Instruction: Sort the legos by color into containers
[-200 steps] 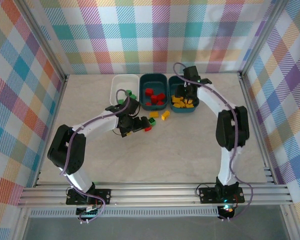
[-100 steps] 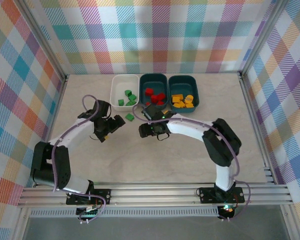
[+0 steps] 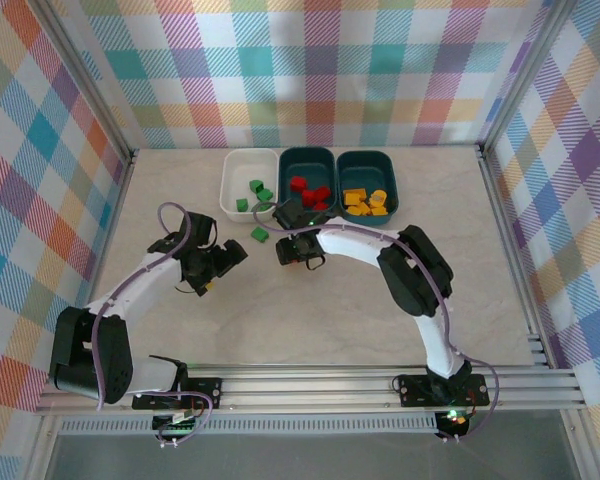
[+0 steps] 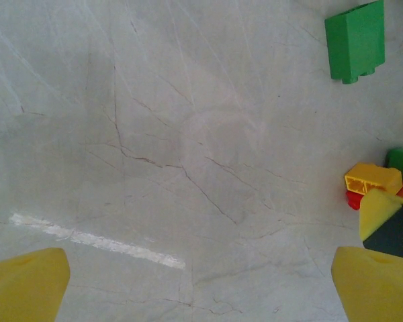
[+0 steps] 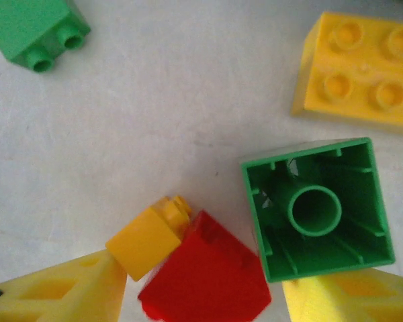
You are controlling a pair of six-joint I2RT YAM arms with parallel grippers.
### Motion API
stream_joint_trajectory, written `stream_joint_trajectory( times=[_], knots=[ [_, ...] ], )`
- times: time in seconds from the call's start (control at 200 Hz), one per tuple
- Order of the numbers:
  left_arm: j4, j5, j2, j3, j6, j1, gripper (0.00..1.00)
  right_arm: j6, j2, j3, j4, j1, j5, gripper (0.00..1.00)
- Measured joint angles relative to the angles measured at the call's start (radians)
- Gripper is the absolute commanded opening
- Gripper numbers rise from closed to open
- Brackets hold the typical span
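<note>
I am poising my right end effector (image 5: 205,295), spread, astride the red lego (image 5: 205,276), seemingly bound for the reds' teal tub (image 3: 308,152); my left end effector (image 4: 200,282) is hanging spread, empty.

We find a white plastic tub (image 3: 242,168) left of two dark teal plastic tubs (image 3: 308,161), a green plastic brick (image 3: 260,235) before it.

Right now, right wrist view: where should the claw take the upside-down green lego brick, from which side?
Come straight down and pinch the green plastic lego brick across its upper and lower outer walls as framed. It lies hollow side up, so those walls are flat and parallel, and the red plastic brick crowds its left corner. The open right claw would likely need turning.
</note>
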Motion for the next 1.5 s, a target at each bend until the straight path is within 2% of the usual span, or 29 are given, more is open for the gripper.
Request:
stream_joint_trajectory(
  times=[0.15,0.335,0.68,0.93,1.1,1.235,1.415,1.445,1.5],
  knots=[
    [-0.001,0.000,-0.008,0.000,0.000,0.003,1.00,-0.025,0.024,0.013,-0.011,-0.001,0.016,0.54],
    [-0.001,0.000,-0.015,0.000,0.000,0.004,1.00,-0.045,0.026,0.013,-0.014,-0.001,0.008,0.41],
    [0.000,0.001,-0.014,0.000,0.000,0.005,1.00,-0.035,-0.101,-0.137,0.015,0.000,-0.026,0.40],
    [0.019,0.040,0.012,0.000,-0.007,0.000,0.98,-0.037,-0.240,-0.168,0.002,-0.024,-0.033,0.39],
    [0.025,0.053,0.074,0.010,-0.007,-0.045,0.98,-0.045,-0.224,-0.024,-0.002,-0.166,-0.040,0.39],
    [0.025,0.059,0.095,0.023,-0.006,-0.080,0.98,-0.056,-0.113,0.169,-0.008,-0.277,-0.043,0.39],
    [0.025,0.064,0.139,0.044,-0.006,-0.090,0.98,-0.087,0.108,0.409,-0.056,-0.299,-0.032,0.39],
    [0.023,0.064,0.146,0.048,-0.003,-0.090,0.97,-0.092,0.141,0.444,-0.068,-0.295,-0.032,0.42],
    [0.020,0.064,0.157,0.057,-0.002,-0.090,0.97,-0.099,0.207,0.520,-0.100,-0.288,-0.029,0.54]
  ],
)
